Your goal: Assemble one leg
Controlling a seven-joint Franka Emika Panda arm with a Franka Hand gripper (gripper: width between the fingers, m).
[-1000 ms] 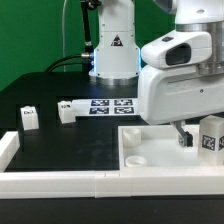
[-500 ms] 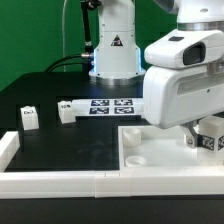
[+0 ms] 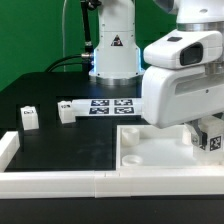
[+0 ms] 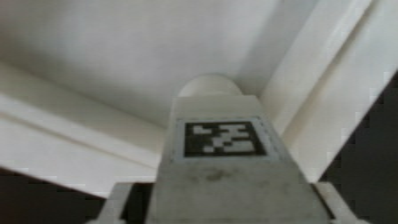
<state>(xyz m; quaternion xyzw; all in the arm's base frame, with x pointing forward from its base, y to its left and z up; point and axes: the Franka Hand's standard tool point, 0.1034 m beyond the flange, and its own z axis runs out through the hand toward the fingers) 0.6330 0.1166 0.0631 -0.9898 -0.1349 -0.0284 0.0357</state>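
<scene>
Exterior view: you see the gripper [image 3: 207, 133] low at the exterior view's right edge, over the far right part of the large white panel [image 3: 150, 158]. 1 leg [image 3: 211, 140] sits between its fingers, marker face toward the camera, its lower end already in a corner socket of the panel. The arm's white housing hides the fingers' upper part. 2 more small white blocks, block A [image 3: 29, 118] and block B [image 3: 66, 111], lie well apart on the black table [image 3: 60, 140] at the exterior view's left, beside the marker board [image 3: 110, 104]. 1 round socket [image 3: 133, 158] shows near the panel's near left corner.

Wrist view: the leg [image 4: 222, 135] fills the frame centre, its marker facing the lens and its rounded tip pointing toward the white panel [image 4: 89, 60] behind it. Grey finger pads [image 4: 128, 200] press close on both sides, so the fingers are narrow and clamped on the leg.

Judgement: the step in hand looks like seating the held leg at a corner socket. The target socket is hidden in both views. Your next move calls for keeping the leg upright and turning it further into that socket. Watch for tilt as it turns.
</scene>
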